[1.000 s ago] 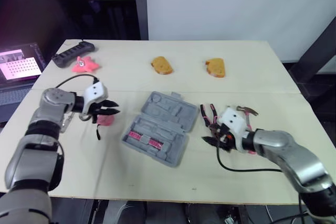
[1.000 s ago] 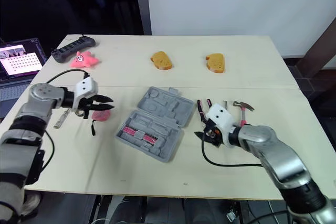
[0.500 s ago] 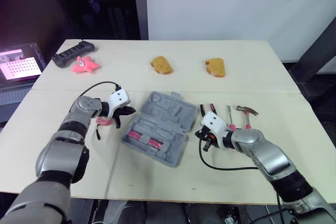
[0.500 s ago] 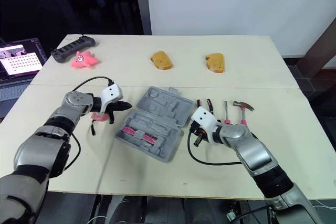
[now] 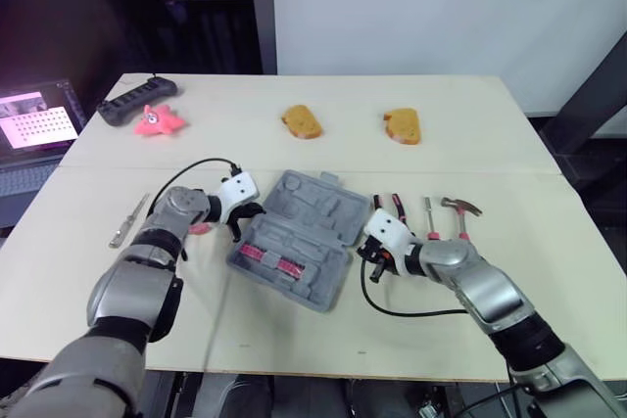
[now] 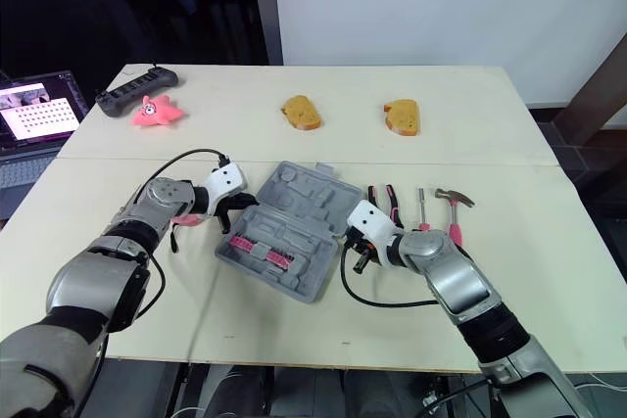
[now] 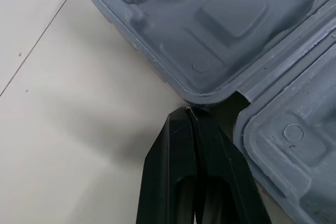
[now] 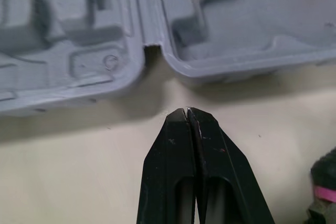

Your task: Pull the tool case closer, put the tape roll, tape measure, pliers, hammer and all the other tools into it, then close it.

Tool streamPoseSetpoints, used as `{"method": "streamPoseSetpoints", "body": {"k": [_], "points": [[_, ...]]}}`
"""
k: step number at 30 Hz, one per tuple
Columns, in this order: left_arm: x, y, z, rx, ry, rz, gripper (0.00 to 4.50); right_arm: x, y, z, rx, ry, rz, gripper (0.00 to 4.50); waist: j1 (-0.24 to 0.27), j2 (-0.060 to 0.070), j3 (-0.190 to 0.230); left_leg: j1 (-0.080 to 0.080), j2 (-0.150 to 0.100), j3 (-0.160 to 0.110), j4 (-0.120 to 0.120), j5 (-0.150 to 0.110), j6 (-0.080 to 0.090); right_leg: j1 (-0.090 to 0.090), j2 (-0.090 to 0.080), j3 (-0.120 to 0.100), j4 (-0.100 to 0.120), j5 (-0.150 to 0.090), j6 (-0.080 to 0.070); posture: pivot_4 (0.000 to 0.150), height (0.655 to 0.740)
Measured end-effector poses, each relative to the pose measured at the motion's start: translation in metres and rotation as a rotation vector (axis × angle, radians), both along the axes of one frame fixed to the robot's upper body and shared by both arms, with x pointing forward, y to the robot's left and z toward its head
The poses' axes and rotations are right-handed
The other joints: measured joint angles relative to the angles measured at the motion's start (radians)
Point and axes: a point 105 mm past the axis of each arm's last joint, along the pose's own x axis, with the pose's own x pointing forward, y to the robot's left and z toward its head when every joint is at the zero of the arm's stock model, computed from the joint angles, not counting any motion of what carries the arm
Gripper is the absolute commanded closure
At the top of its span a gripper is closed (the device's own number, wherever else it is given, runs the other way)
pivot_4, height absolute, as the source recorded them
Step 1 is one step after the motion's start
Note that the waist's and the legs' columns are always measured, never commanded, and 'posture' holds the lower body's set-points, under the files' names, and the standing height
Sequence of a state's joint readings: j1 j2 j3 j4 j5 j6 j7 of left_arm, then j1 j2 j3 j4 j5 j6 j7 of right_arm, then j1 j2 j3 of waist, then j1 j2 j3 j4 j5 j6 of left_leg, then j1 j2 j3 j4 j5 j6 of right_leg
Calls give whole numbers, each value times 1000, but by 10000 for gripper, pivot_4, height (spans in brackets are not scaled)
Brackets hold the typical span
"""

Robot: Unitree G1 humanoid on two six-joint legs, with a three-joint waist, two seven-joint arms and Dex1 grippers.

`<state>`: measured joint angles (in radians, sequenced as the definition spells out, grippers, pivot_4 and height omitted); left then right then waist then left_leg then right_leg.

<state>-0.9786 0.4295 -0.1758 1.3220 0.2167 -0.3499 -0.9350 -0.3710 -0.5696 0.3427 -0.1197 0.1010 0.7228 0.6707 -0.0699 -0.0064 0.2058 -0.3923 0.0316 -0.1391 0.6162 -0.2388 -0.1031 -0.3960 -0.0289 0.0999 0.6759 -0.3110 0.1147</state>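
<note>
On 1 pale wooden desk: 1 open grey plastic tool case, 1 pr pink-and-black-handled pliers, 1 small pink-handled screwdriver, 1 pink-handled hammer, 1 slim silver hand tool, 1 pink round item (kind unclear). Also 2 orange bread-shaped toys, the 2nd toy; 1 pink star-shaped toy; 1 black oblong device; 1 lit-screen laptop beside desk. Black two-finger claws: 2, i.e. left claw & right claw.
</note>
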Motion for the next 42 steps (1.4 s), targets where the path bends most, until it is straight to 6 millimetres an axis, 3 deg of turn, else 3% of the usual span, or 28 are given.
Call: {"method": "streamPoseSetpoints", "body": {"k": [15, 29, 35, 42], "points": [[-21, -1, -12, -102, 123, -76, 45000, 8, 13, 1, -26, 9, 47, 44229, -2, 0, -1, 2, 0, 0, 0, 0, 0, 0, 0, 0, 3, 0, 0, 1500, 7400], [-51, 20, -17, -138, 189, -153, 45000, 7, -5, 16, -70, -10, 179, 44229, -3, 0, -1, 2, 0, 0, 0, 0, 0, 0, 0, 0, 4, 0, 0, 1500, 7400], [-69, 26, -20, -152, 226, -163, 45000, 1, -2, 22, -64, -20, 275, 44229, -1, 0, -1, 2, 0, 0, 0, 0, 0, 0, 0, 0, 4, 0, 0, 1500, 7400], [-59, 26, -10, -140, 144, -103, 45000, -6, 2, 19, -58, -13, 322, 44229, 1, 0, -1, 1, 0, 0, 0, 0, 0, 0, 0, 0, 4, 0, 0, 1500, 7400]]}}
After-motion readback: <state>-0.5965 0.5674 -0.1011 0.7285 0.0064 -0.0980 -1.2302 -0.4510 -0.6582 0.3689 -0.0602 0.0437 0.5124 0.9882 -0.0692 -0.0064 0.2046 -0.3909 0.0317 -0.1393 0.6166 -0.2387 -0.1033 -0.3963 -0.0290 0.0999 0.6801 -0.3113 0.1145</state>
